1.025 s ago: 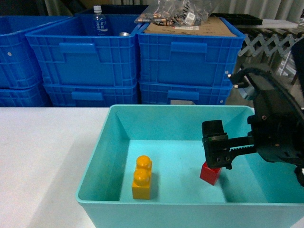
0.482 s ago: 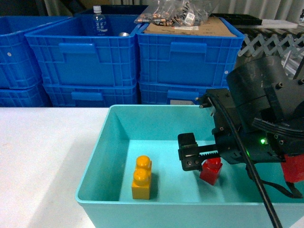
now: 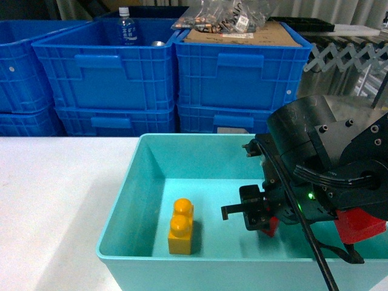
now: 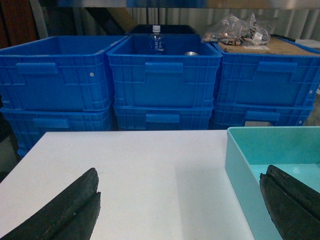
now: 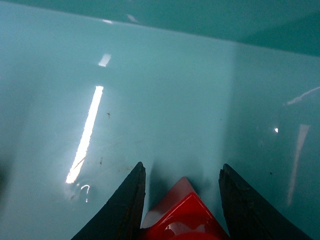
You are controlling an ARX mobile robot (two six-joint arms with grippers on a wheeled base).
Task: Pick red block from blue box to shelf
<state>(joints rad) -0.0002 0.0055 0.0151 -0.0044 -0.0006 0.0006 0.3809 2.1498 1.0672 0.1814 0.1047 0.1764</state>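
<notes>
Down inside the blue box (image 3: 130,200), right pincer (image 5: 182,200) straddles the red block (image 5: 182,217), fingers closing on it; lift and shelf trip remain. Left pincer (image 4: 182,207) spread, idle.

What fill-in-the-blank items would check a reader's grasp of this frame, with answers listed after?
1. The red block sits between the fingers of the ____ gripper.
2. The yellow brick lies inside the ____ box.
3. The left gripper hangs over the white ____.
4. The water bottle stands in a dark blue ____.

Answers: right; blue; table; crate
</notes>
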